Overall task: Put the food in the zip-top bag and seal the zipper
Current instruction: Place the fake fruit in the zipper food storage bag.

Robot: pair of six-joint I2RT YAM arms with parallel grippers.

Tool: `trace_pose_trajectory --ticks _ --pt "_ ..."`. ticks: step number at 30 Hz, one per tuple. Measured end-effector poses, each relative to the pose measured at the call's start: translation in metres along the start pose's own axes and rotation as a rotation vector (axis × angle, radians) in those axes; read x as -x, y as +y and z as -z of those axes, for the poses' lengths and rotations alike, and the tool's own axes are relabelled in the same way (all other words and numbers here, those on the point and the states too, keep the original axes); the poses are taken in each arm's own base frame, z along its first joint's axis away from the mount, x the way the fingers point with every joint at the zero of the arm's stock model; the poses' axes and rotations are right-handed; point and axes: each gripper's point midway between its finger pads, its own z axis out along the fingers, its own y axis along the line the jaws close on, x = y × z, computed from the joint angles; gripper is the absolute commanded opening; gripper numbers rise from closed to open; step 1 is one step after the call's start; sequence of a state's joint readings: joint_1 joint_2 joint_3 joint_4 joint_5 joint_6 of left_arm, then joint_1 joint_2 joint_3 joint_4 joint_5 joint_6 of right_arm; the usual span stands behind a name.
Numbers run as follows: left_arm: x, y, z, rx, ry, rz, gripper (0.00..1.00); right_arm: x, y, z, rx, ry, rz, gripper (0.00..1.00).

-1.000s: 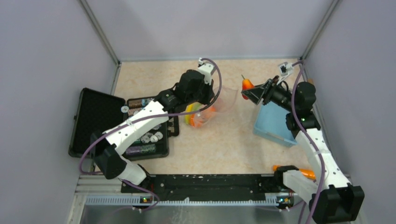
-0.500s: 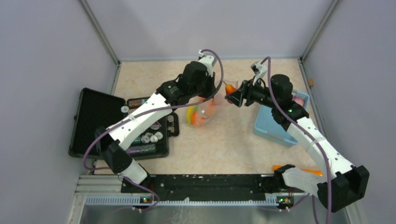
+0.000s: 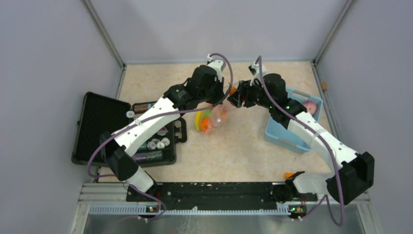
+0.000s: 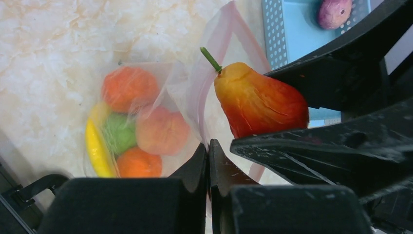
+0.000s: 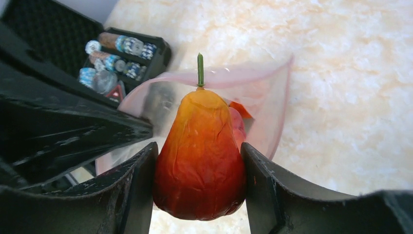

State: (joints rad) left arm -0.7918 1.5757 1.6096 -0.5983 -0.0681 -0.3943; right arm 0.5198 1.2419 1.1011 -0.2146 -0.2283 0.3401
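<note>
Several fruits (image 4: 141,122) sit in the zip-top bag (image 4: 170,78). The left fingers (image 4: 192,190) pinch one edge of its open rim; the right fingers (image 5: 131,195) clamp a pear (image 5: 202,156) at the mouth. Pink fruit (image 4: 333,10) remains in the basket (image 4: 287,34); zipper (image 5: 243,75) unsealed.

The right pincer (image 3: 236,97), clamped on the red-orange pear (image 5: 199,156), has swung from the upper right of the top frame, above the blue basket (image 3: 285,130), to upper centre. It now meets the left pincer (image 4: 208,152) at the mouth of the zip-top bag (image 4: 146,92). The bag's clear top, earlier spread rightward, is drawn in. The pink peach (image 3: 310,106) in the basket has come into view.
</note>
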Motion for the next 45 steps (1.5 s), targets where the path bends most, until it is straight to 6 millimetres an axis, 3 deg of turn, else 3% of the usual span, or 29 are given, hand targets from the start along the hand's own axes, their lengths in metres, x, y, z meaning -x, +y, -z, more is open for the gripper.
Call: trace_pose_trajectory --ticks 6,11,15,19,21,30,37,40,45 --pt "0.000 0.001 -0.001 0.003 -0.004 0.001 0.00 -0.015 -0.016 -0.007 -0.083 0.059 0.004 0.03" --pt "-0.001 0.002 -0.002 0.004 -0.004 0.001 0.00 -0.014 -0.010 -0.005 -0.065 0.048 0.031 0.05" --pt "0.000 0.002 -0.002 0.008 -0.007 0.001 0.00 -0.002 0.003 0.016 -0.022 -0.038 0.067 0.09" --pt "0.001 0.005 -0.003 0.021 -0.013 0.001 0.00 0.016 0.015 0.041 0.008 -0.122 0.113 0.02" --pt "0.002 0.006 -0.003 0.026 -0.016 0.001 0.00 0.016 0.015 0.042 0.010 -0.119 0.132 0.01" --pt "0.003 0.004 -0.005 0.010 -0.023 0.000 0.00 -0.028 -0.002 0.011 -0.006 0.066 0.120 0.02" --pt "-0.003 0.000 -0.007 -0.022 -0.008 -0.014 0.00 -0.016 -0.003 0.002 -0.032 0.069 0.108 0.06" --pt "-0.003 -0.001 -0.008 -0.030 -0.012 -0.021 0.00 -0.008 -0.004 -0.009 -0.044 0.073 0.102 0.16" --pt "-0.006 0.005 -0.007 -0.015 -0.013 -0.028 0.00 -0.020 -0.015 -0.013 -0.094 0.121 0.081 0.26"
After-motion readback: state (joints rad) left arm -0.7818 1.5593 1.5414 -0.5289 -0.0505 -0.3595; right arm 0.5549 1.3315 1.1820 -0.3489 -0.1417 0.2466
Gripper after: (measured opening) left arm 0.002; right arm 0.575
